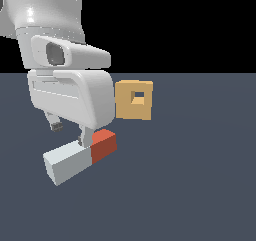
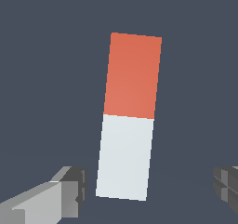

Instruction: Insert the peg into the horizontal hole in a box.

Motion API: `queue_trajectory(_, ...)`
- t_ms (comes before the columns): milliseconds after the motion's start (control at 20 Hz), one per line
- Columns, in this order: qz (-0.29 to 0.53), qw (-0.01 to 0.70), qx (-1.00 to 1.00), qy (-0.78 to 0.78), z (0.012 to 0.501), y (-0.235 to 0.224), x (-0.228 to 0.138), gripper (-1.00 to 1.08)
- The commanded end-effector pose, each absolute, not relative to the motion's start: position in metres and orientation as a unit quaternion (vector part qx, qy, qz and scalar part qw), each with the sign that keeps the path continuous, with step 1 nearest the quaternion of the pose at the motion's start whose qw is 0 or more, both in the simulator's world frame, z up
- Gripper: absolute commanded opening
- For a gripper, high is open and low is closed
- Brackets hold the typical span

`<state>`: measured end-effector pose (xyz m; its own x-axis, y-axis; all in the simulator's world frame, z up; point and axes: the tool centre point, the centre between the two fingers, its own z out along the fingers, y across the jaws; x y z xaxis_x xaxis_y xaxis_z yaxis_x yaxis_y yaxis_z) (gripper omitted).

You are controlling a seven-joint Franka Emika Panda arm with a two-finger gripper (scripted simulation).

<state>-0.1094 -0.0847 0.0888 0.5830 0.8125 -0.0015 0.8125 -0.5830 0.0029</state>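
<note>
Grey-white and red-orange halves of the peg (image 1: 81, 157) lying flat on the dark desk (image 1: 200, 185), pale end nearest the exterior camera, red end pointing away toward the box (image 1: 134, 100). Tan box standing well apart from the peg, farther back and toward the exterior view's right, with the horizontal hole (image 1: 138, 97) showing as a small square opening in the face turned this way. Gripper (image 2: 148, 190) poised directly over the peg, fingers (image 2: 69, 188) spread wide apart, one on each side of the pale half, neither touching it in the wrist view. Nothing held yet. Judged as the approach-to-grasp step: peg not lifted, insertion not begun, so barely started overall. Peg slightly skewed against the line between the fingers in the wrist view, so a small wrist turn probably needed before closing. Next move likely calling for a descent until the fingers bracket the pale half, then a firm close on it, leaving the red end free to lead. Afterwards a lift, a level carry to the box face, and careful lining-up with the opening, given how closely hole and peg end seem matched. Slipping or tilting within the grasp the chief risk.
</note>
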Motion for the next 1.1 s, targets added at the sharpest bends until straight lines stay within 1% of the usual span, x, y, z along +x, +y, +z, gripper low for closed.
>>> queue_trajectory(0,0.0,0.001,0.9,0.436,0.082,-0.087,-0.119,1.0)
queue_trajectory(250,0.0,0.001,0.91,0.415,0.074,-0.088,-0.13,1.0)
queue_trajectory(600,-0.001,0.0,0.909,0.416,0.07,-0.088,-0.13,1.0)
queue_trajectory(1050,0.0,0.0,0.91,0.414,0.035,-0.087,-0.131,1.0)
